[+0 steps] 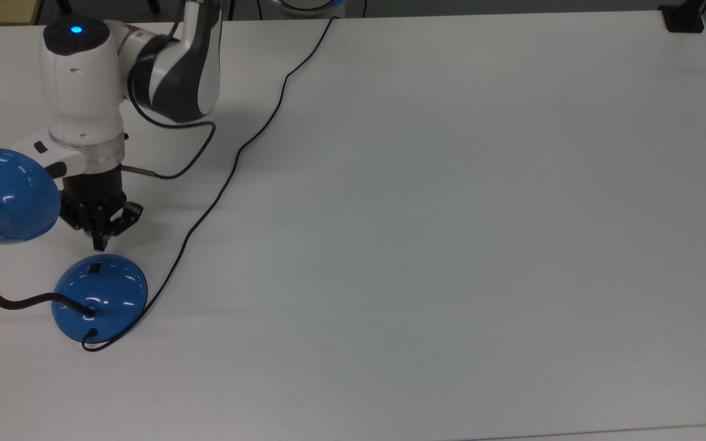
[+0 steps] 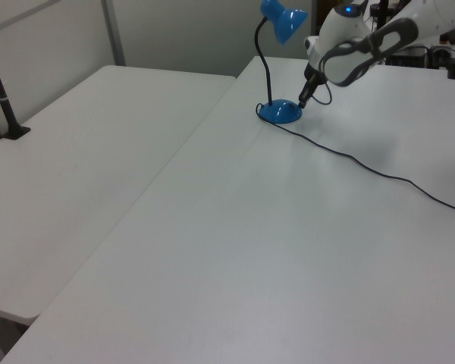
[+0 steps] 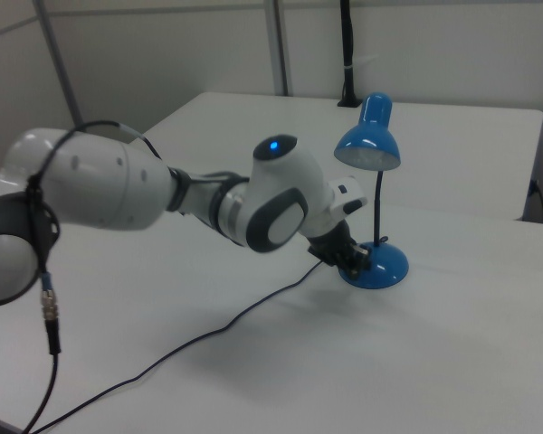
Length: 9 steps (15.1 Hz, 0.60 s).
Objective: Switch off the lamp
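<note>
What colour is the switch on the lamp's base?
Black: the switch is a small dark square on the glossy blue base of the lamp, clearest in the top view.

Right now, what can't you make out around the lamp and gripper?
- Lamp shade: top view's left edge cuts it off.
- Bulb: top view sees the shade from above; right view looks at the shade's side.
- Switch position: too small in top view; the gripper hides it in right view.
- Cord plug end: runs off top view's upper edge.

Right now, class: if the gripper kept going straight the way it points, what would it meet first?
Most likely the lamp's base, near its small black switch. The gripper points down toward it from just above, though depth is hard to judge.
</note>
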Each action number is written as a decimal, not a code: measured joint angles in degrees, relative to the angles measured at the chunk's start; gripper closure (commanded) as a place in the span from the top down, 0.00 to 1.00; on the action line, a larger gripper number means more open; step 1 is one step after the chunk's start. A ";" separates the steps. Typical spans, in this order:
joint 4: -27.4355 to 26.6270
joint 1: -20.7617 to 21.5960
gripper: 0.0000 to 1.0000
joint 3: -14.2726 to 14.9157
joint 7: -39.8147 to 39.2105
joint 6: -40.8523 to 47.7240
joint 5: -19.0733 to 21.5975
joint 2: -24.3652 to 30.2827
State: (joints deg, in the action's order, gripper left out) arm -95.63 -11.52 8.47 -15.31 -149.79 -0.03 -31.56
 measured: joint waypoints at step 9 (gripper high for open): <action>0.02 6.76 1.00 -1.56 0.43 46.97 -0.09 22.74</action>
State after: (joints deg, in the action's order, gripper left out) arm -95.62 -4.76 6.91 -14.88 -102.83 -0.12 -8.82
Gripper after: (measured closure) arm 0.031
